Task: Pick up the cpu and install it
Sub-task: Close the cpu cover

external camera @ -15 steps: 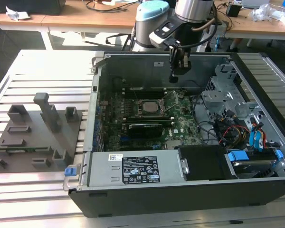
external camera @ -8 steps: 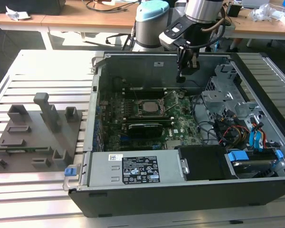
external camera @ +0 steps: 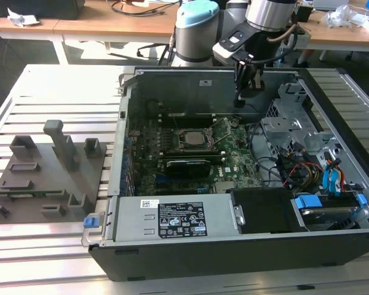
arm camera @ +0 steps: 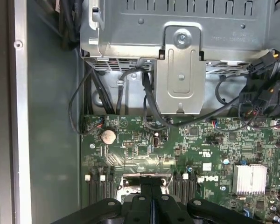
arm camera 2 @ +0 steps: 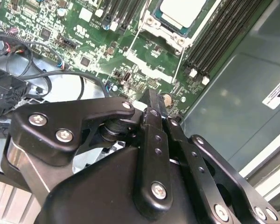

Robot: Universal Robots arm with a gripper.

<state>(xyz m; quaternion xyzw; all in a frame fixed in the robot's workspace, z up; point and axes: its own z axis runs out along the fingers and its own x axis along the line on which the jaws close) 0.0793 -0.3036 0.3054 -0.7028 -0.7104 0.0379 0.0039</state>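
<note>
We count one open dark metal computer case (external camera: 234,261), one green motherboard (external camera: 237,158), one silvery square cpu (arm camera 2: 181,10), one long black rectangular card (external camera: 187,165), one grey moulded fixture block (external camera: 43,179), one round silver coin battery (arm camera: 108,136) and one finned silver heatsink (arm camera: 250,179).

- We see the arm (external camera: 197,27) at the far side of the exterior view: a pale-blue-capped joint, with the silver wrist (external camera: 269,13) towards the exterior view's right of it.
- The black gripper (external camera: 246,91) hangs below the wrist and points roughly straight down.
- In the second wrist view the fingers (arm camera 2: 154,137) lie pressed together. We can make out no gap and nothing held between them.
- In the first wrist view they meet along a thin seam.
- The black linkage bars (arm camera 2: 70,123) splay out to either side of the fingers, with their screw heads showing.
</note>
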